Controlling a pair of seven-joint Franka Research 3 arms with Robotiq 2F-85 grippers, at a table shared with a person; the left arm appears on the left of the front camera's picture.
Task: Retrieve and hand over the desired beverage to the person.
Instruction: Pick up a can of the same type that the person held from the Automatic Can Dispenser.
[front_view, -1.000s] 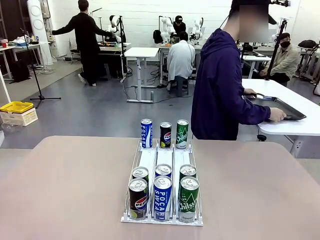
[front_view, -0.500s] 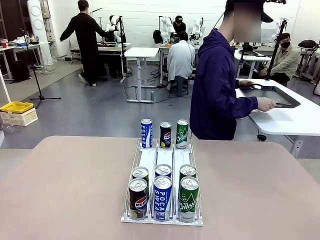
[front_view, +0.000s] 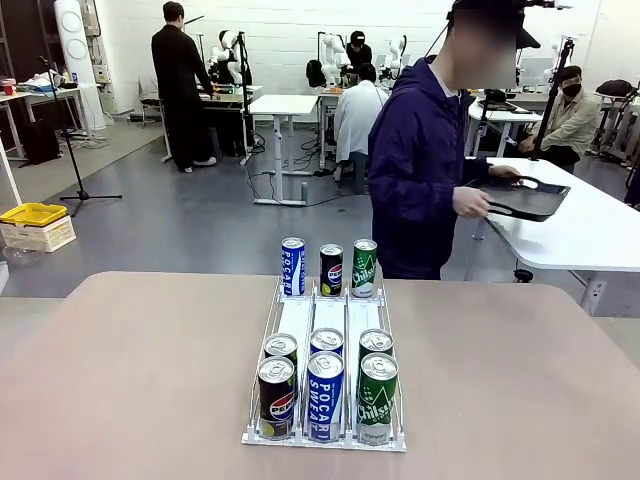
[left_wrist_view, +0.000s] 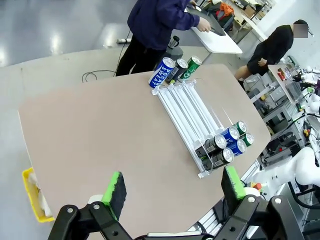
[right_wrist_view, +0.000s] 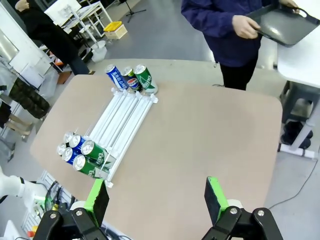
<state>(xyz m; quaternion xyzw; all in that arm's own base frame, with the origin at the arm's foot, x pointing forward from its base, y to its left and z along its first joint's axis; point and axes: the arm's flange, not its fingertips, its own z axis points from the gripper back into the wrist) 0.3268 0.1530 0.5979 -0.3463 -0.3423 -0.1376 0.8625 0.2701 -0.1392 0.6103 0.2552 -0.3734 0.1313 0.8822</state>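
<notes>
Jaws: left gripper (left_wrist_view: 173, 187) and right gripper (right_wrist_view: 156, 197) spread wide, empty, high above table (front_view: 120, 380) | cans (front_view: 325, 395) upright in rack (front_view: 297, 318), table centre, below both; neither arm judged nearer | person (front_view: 420, 170) at far side, holding tray (front_view: 530, 197)

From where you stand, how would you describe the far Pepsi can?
On the table lies a white three-lane rack. Three cans stand at its far end. The Pepsi can is the middle one, black between the blue can and the green can.

Person (front_view: 420, 170) beyond table (front_view: 120, 380) holds dark tray (front_view: 525, 197); can rack (front_view: 322, 330) mid-table.
</notes>
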